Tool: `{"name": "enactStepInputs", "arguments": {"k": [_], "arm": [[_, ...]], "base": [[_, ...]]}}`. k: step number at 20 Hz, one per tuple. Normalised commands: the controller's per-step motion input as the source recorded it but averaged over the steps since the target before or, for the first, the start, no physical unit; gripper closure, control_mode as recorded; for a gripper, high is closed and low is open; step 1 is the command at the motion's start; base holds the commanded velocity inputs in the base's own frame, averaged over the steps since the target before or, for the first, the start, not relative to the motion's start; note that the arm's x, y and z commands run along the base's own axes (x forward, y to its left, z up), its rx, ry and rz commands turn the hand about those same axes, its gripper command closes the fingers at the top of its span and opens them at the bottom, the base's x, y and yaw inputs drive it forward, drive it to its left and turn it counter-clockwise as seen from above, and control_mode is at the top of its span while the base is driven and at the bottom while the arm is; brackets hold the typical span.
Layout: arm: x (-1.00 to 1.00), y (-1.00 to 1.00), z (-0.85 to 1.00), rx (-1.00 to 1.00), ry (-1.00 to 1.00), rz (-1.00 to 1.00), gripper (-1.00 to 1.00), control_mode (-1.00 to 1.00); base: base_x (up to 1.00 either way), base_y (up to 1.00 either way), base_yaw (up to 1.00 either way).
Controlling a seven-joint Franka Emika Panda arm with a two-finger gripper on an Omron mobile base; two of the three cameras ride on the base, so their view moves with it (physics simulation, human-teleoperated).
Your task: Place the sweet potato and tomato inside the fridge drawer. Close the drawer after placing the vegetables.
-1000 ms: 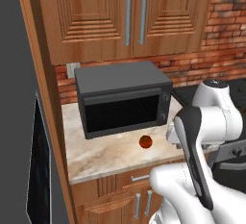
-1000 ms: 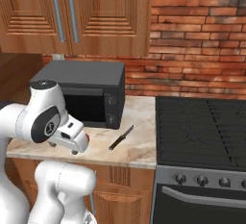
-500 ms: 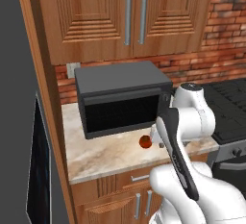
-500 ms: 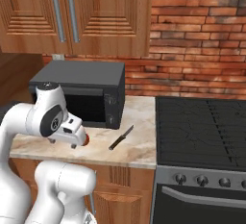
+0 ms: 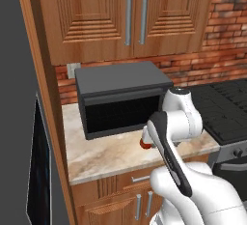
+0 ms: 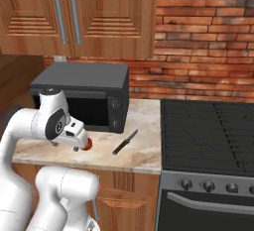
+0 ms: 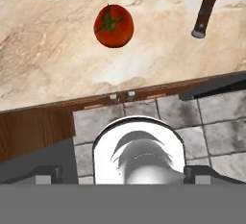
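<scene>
Swung inward since the earlier frames, the arm's wrist now hangs low over the counter's front strip, close above the tomato; the cameras and the rest of the kitchen hold their places.

Wall cabinets (image 5: 135,16): brown wood, two long metal handles, mounted above the counter.

Brick wall (image 6: 208,41): red, behind counter and stove.

Stove (image 6: 208,131): black top with grates, knobs along its front, just right of the counter.

Microwave (image 5: 120,98): dark grey box with a black door, at the back of the counter (its control panel is on the right side in the right base view).

Counter (image 5: 101,154): pale marbled stone over wooden drawer fronts.

Gripper (image 6: 82,144): white hand at the arm's end, lowered in front of the microwave door and beside the tomato; its fingertips show just under the hand in the right base view, and the jaws stand wide apart with nothing between them.

Knife (image 6: 124,142): dark handle, lying flat on the counter to the right of the tomato, well apart from it; the hand view shows its handle (image 7: 206,7) at upper right.

Tomato (image 7: 113,25): glossy red, green stem star on top, resting on the stone near the front edge, untouched; a red sliver (image 5: 144,144) shows beside the wrist.
</scene>
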Motion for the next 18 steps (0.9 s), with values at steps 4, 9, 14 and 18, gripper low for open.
{"name": "enactStepInputs", "arguments": {"k": [4,9,14,18], "arm": [[0.69,-0.01,-0.25,0.00,0.04,0.00,-1.00,-1.00],[0.40,0.14,-0.33,0.00,0.00,0.00,-1.00,-1.00],[0.17,0.05,-0.37,0.00,0.00,0.00,-1.00,-1.00],[0.37,0.00,-0.39,0.00,0.00,0.00,-1.00,-1.00]], "base": [[0.00,0.00,0.00],[0.00,0.00,0.00],[0.00,0.00,0.00],[0.00,0.00,0.00]]}}
